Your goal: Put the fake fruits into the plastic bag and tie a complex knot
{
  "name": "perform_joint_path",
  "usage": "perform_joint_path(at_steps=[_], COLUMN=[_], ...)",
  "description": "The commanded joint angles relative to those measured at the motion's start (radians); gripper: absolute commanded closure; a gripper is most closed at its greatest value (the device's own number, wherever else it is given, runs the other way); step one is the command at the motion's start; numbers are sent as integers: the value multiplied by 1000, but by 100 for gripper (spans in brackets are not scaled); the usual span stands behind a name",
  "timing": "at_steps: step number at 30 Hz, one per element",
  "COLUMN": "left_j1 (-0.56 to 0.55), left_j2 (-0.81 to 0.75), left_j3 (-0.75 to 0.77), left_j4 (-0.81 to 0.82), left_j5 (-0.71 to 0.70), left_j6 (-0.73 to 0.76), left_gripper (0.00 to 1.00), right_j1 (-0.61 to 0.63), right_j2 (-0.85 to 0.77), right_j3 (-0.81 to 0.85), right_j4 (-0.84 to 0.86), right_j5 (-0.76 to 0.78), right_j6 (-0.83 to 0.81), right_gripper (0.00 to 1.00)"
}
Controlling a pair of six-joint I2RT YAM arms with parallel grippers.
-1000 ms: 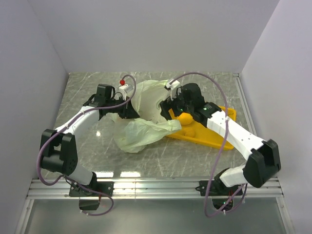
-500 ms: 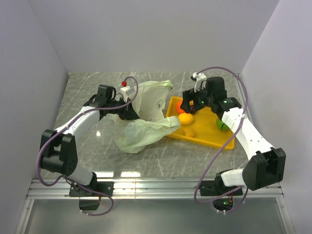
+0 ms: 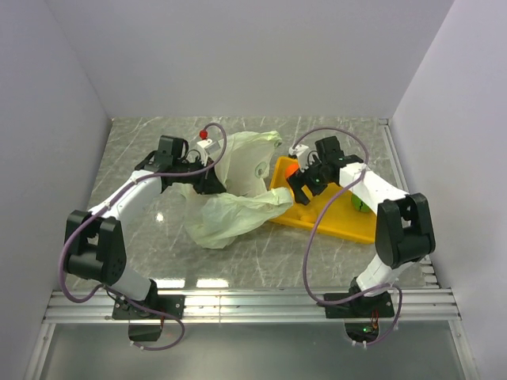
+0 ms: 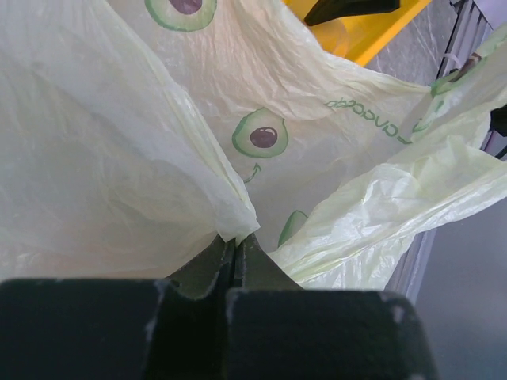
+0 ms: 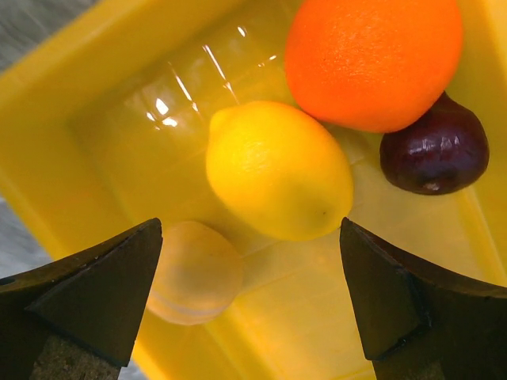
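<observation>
The pale-green plastic bag point(image 3: 238, 194) lies crumpled mid-table with its mouth facing the yellow tray point(image 3: 348, 226). My left gripper point(image 3: 207, 179) is shut on the bag's edge point(image 4: 261, 95), with the film pinched between its fingertips point(image 4: 236, 239). My right gripper point(image 3: 305, 184) is open and empty, low over the tray's left end. In the right wrist view the yellow lemon point(image 5: 279, 169) lies between its open jaws point(image 5: 250, 265). The small yellow piece point(image 5: 194, 271) is by the left finger. The orange ball point(image 5: 374, 59) and dark plum point(image 5: 434, 152) lie beyond. A green apple point(image 3: 360, 203) sits at the tray's right. No knot shows.
The tray's near wall point(image 5: 71, 127) rises just left of the right gripper. The bag's lower fold point(image 3: 230, 218) spreads toward the tray's left corner. White walls enclose the marble table on three sides. The tray edge shows past the bag in the left wrist view point(image 4: 388, 32).
My right arm pulled back from the bag's mouth, swung out to the right, then came down over the tray's left end. The left gripper kept its hold on the bag.
</observation>
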Motion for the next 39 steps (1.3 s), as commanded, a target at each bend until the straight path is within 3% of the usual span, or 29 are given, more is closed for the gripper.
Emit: perform_joint_path(at_steps=[1, 12, 15, 18, 20, 23, 24, 33, 39], left_j1=[-5, -3, -3, -2, 3, 8, 9, 12, 14], left_j2=[2, 12, 15, 22, 25, 27, 27, 22, 19], left_j3=[43, 35, 37, 45, 48, 51, 48, 45, 46], left_j4=[-10, -16, -16, -23, -24, -27, -23, -24, -27], left_j5=[32, 26, 32, 35, 40, 44, 47, 63, 64], left_j6=[34, 45, 51, 60, 63, 69, 68, 71, 72], left_gripper=[99, 99, 100, 99, 99, 100, 100, 100, 99], right_j1=[2, 5, 4, 1, -10, -27, -47, -110, 24], right_j2=[18, 98, 76, 29, -14, -68, -82, -183, -120], right_j3=[-13, -35, -50, -55, -61, -59, -59, 114, 266], right_j4=[67, 122, 116, 110, 99, 53, 34, -68, -83], right_j5=[14, 35, 14, -11, -23, -35, -35, -107, -37], right_j6=[-130, -174, -162, -147, -141, -138, -139, -116, -125], right_gripper=[0, 8, 17, 39, 47, 50, 58, 60, 60])
